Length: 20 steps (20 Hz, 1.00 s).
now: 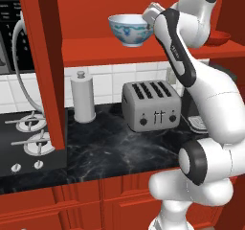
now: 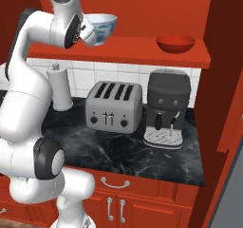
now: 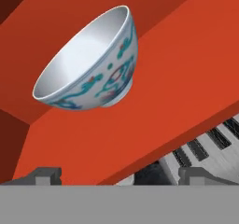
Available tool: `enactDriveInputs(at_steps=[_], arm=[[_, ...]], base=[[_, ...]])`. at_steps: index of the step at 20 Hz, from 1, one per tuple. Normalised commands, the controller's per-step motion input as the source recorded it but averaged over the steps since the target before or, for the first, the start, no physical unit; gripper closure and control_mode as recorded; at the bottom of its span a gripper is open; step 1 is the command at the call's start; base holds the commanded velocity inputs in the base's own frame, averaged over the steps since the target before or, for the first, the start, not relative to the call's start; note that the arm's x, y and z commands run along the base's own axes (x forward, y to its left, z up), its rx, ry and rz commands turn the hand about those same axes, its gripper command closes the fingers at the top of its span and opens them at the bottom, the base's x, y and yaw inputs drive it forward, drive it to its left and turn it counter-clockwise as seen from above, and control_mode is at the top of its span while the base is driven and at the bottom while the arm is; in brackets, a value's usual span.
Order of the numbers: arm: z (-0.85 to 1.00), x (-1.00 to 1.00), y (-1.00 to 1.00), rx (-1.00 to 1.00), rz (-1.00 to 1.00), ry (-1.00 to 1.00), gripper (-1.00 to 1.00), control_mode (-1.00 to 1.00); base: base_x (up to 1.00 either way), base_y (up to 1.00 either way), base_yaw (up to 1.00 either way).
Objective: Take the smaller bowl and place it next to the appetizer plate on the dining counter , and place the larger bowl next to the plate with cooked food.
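Hand view: deep round white porcelain bowl with blue floral pattern (image 3: 88, 62) upright on the red shelf (image 3: 186, 69), straight ahead of the two-finger gripper (image 3: 120, 174); dark fingertips (image 3: 44, 175) spread wide at the bottom corners, nothing between them, bowl not touched. Slotted top of the silver four-slot toaster (image 3: 205, 146) visible below the shelf edge. Left base view: same bowl (image 1: 129, 28) on the shelf, gripper (image 1: 152, 14) just beside its right rim, white arm reaching up from the lower right. Small shallow glossy red bowl (image 1: 217, 37) further right on the same shelf, partly hidden behind the arm, well apart from the patterned bowl. Toaster (image 1: 151, 104) on the black marble worktop (image 1: 110, 147), white cylindrical canister with grey knob (image 1: 83, 97) to its left, gas hob (image 1: 28, 138) at far left. Right base view: red bowl (image 2: 175, 43) in clear sight near the shelf's right end, dark grey coffee machine (image 2: 167, 109) standing below it, beside the toaster (image 2: 114, 106).
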Motion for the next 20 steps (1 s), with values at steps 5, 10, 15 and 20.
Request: enactDriveInputs(at_steps=[5,10,15,20], arm=[[0.00,0.23,0.00,0.00,0.00,-0.07,-1.00,-1.00],[0.00,0.18,0.00,0.00,0.00,-0.07,-1.00,-1.00],[-0.01,0.45,0.00,0.00,0.00,0.01,-1.00,-1.00],[0.00,0.52,0.00,0.00,0.00,0.02,-1.00,-1.00]], base=[[0.00,0.00,0.00],[0.00,0.00,0.00],[0.00,0.00,0.00],[0.00,0.00,0.00]])
